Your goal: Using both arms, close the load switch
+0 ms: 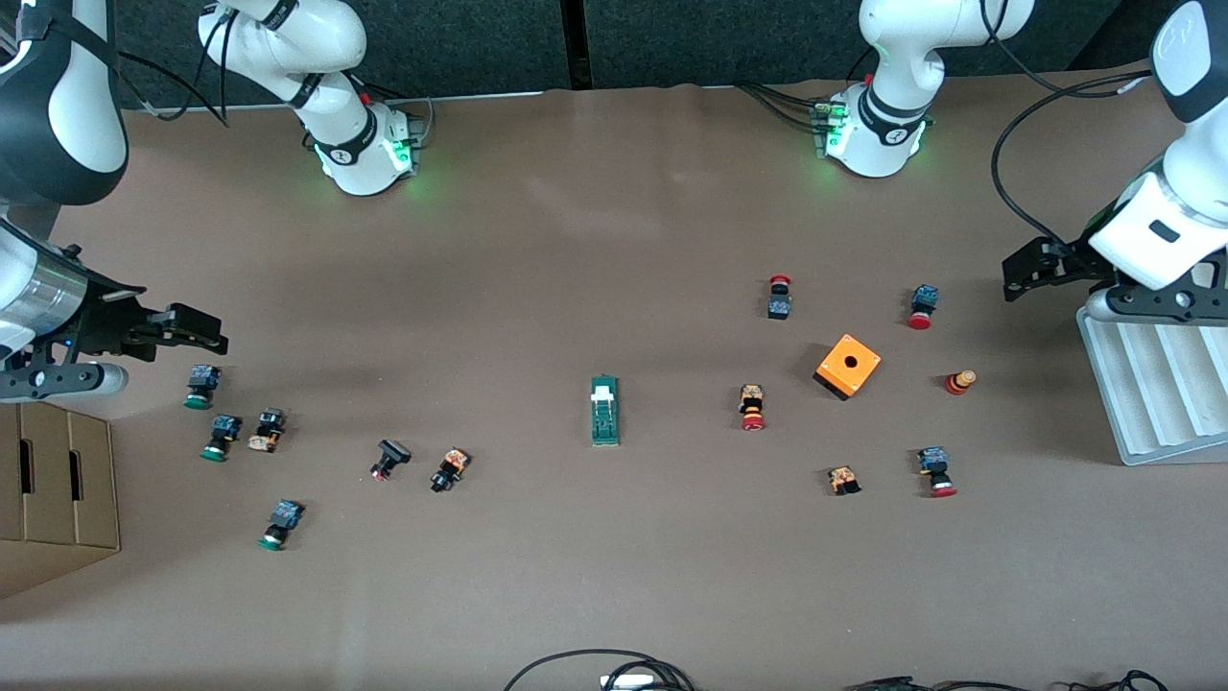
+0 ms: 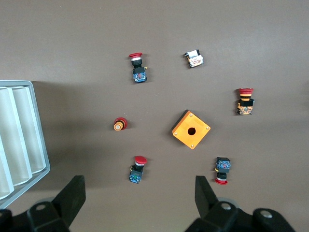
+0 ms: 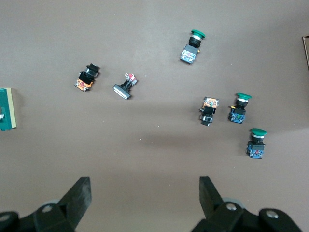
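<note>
Brown table (image 1: 595,240) carries 1 load switch (image 1: 604,411), a narrow dark-green block with a white piece at the end nearer the robots' bases; it lies flat about midway between the 2 arms' ends of the table, with nothing touching it. Its edge also shows in the right wrist view (image 3: 7,108).

Toward the left arm's end lie 1 orange cube with a hole (image 1: 848,366), 4 red-capped push buttons, 1 small red-and-orange knob (image 1: 959,382) and 1 small capless block (image 1: 843,480). 1 grey ribbed tray (image 1: 1146,393) sits at that end's edge.

Toward the right arm's end lie 3 green-capped push buttons, the one closest to the gripper at (image 1: 200,386), and 3 dark capless pieces, the one closest to the switch at (image 1: 449,469). 1 cardboard box (image 1: 53,499) stands at that edge.

Left gripper (image 1: 1019,274) hangs in the air just beside the tray, over bare table, its fingers spread wide with nothing between them (image 2: 137,193). Right gripper (image 1: 206,331) hangs over the table beside the closest green-capped button, fingers likewise spread wide and holding nothing (image 3: 145,195). Both are well apart from the switch.
</note>
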Motion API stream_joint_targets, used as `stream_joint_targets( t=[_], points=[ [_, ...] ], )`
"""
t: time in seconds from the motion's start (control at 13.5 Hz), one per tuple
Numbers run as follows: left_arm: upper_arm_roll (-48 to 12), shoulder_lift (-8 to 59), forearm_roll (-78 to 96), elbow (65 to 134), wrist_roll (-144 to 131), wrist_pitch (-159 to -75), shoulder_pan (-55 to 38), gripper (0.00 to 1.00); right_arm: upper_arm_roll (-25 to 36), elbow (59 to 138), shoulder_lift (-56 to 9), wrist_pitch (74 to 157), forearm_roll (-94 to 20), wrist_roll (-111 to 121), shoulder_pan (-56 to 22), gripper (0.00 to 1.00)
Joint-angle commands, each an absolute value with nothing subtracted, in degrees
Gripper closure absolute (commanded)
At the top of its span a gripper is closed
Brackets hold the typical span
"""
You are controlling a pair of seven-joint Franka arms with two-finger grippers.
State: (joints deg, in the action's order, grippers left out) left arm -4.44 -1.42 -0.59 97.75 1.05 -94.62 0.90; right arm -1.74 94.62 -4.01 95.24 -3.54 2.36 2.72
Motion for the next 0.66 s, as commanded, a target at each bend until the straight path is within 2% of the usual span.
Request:
stream_joint_targets(
  t=[0.0, 0.59],
  points=[
    [-5.01, 1.40, -1.05, 93.61, 0.70, -92.81, 1.41, 0.00, -1.67, 93.16, -4.83, 94.83, -3.34, 2.55, 2.46, 0.00],
    [-5.18, 1.32, -0.53, 92.02, 1.67, -90.44, 1.23, 0.00, -1.67, 93.16, -5.19, 94.83, -3.43, 2.55, 2.37, 0.00]
  ],
)
